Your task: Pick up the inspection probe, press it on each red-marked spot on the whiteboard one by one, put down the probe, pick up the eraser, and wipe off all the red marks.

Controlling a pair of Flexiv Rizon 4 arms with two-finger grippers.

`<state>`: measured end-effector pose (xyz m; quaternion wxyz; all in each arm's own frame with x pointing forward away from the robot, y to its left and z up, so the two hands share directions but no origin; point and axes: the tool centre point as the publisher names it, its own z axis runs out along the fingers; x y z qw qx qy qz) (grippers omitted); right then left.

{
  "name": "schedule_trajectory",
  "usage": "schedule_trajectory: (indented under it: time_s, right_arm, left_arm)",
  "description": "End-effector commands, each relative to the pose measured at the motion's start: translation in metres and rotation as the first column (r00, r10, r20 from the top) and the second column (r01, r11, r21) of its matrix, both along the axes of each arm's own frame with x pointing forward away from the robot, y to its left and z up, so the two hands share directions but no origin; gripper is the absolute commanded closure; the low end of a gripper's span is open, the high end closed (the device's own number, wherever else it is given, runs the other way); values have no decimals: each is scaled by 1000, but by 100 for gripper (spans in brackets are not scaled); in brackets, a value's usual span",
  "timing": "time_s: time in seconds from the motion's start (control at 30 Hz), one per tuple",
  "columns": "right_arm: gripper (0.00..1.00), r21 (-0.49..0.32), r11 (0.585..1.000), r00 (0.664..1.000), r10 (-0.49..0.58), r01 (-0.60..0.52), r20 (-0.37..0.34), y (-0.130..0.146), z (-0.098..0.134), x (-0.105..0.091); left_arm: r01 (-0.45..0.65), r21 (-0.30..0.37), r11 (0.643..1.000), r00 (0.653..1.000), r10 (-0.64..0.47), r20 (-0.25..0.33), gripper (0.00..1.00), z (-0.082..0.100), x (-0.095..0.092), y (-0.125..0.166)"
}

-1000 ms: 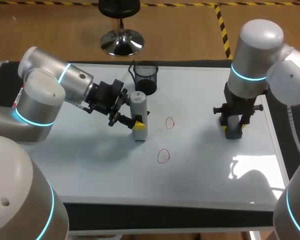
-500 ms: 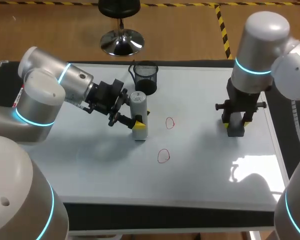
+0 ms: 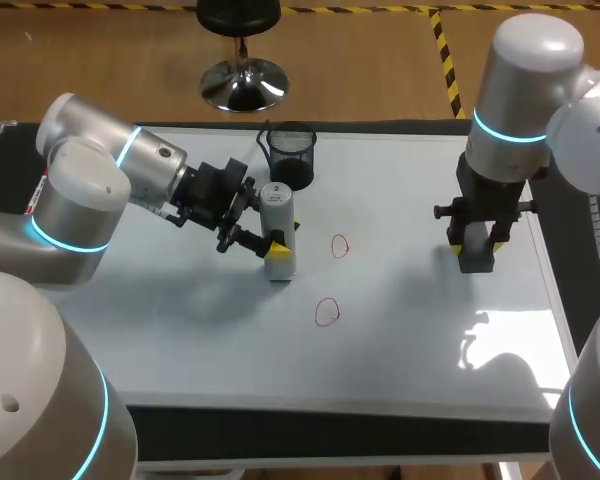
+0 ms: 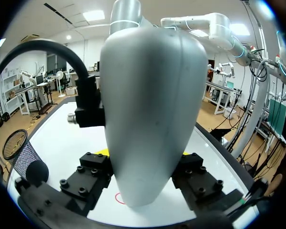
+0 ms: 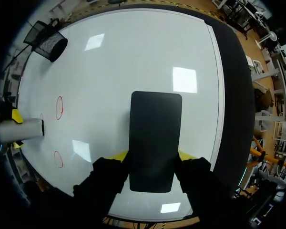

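On the desk's whiteboard [image 3: 410,330], two red marks [image 3: 340,245] lie just right of the upright probe [image 3: 276,203] clamped in the left gripper [image 3: 273,246]; the right gripper [image 3: 477,243], holding the eraser [image 3: 477,264], stands well apart.

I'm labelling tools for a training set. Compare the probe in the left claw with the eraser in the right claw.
The probe is a pale grey, rounded body; the eraser is a dark, flat rectangular block. The probe stands upright beside the red marks; the eraser is at the whiteboard's right side, away from them. The left claw grips the probe from the side; the right claw grips the eraser from above. Each is clamped in one claw.
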<state>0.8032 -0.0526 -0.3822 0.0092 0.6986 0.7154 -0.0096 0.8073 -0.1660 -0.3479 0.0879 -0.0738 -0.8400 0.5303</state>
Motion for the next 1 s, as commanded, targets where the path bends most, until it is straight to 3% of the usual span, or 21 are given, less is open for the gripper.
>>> schedule_trajectory:
  time_s: [0.03, 0.33, 0.4, 1.0]
  right_arm:
    - [100, 2, 1000, 1000, 2, -2, 1, -1, 1, -1]
    - [100, 2, 1000, 1000, 2, -2, 1, -1, 1, -1]
    - [100, 2, 1000, 1000, 2, -2, 1, -1, 1, -1]
    - [100, 2, 1000, 1000, 2, -2, 1, -1, 1, -1]
  left_arm:
    - [-2, -3, 1000, 1000, 2, 0, 100, -12, -4, 1]
    - [4, -1, 1000, 1000, -4, 2, 100, -7, -7, -1]
    - [14, -41, 999, 1000, -14, -9, 100, -4, -9, 1]
    - [-14, 5, 1000, 1000, 14, 21, 100, 20, -9, 24]
